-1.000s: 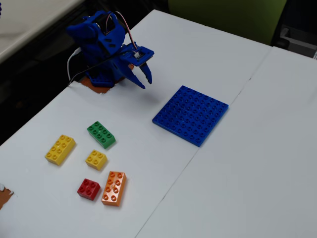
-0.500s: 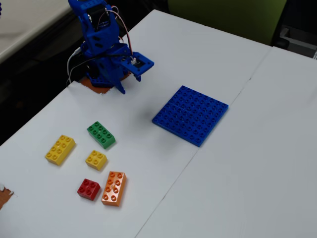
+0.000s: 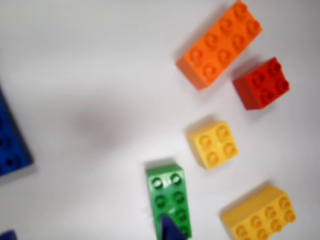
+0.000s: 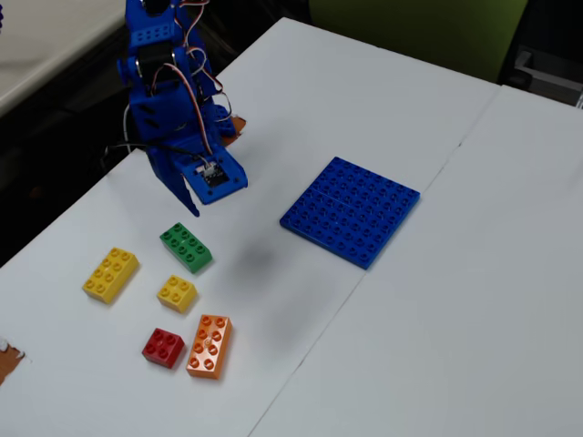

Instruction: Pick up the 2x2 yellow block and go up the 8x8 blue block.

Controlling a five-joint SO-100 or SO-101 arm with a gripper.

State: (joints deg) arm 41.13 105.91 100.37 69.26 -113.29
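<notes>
Wrist view of a white desk with loose bricks. The 2x2 yellow block lies right of centre, studs up, free on every side. Above it sit a long orange brick and, to the right of that, a small red brick. A longer yellow brick occupies the lower right corner. A green brick lies at bottom centre, its lower end overlapped by a blue gripper tip. The 8x8 blue block enters at the left edge.
</notes>
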